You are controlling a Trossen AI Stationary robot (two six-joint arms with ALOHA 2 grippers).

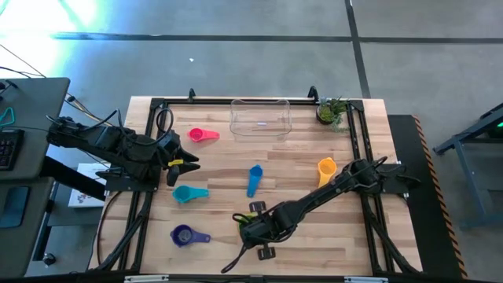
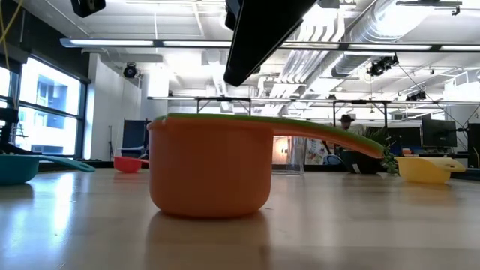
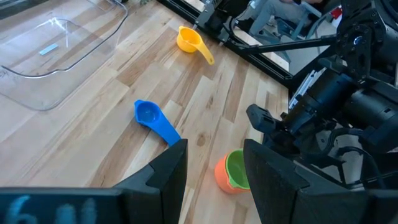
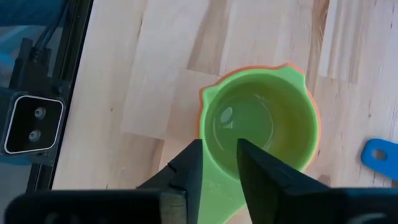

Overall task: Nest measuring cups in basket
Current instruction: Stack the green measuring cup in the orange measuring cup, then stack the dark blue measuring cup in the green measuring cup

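Observation:
The green cup [image 4: 258, 124] sits nested inside the red-orange cup [image 2: 210, 172], which stands upright on the table near its front middle. My right gripper [image 4: 217, 165] hovers just above them, fingers pointing down and slightly apart over the green cup's rim near its handle [image 2: 330, 133]; the low view shows a gap below it. My left gripper [image 3: 214, 168] waits open at the table's left side [image 1: 177, 161]. The pink [image 1: 203, 135], blue [image 1: 254, 179], teal [image 1: 189, 192], purple [image 1: 185, 234] and yellow [image 1: 327, 169] cups lie singly on the table. The clear basket [image 1: 260, 116] stands by the far edge.
A small potted plant [image 1: 332, 112] stands at the far right corner beside the basket. Black frame rails [image 1: 357, 149] run along the table's sides. The blue cup lies just beyond the nested pair, and bare wood lies between it and the basket.

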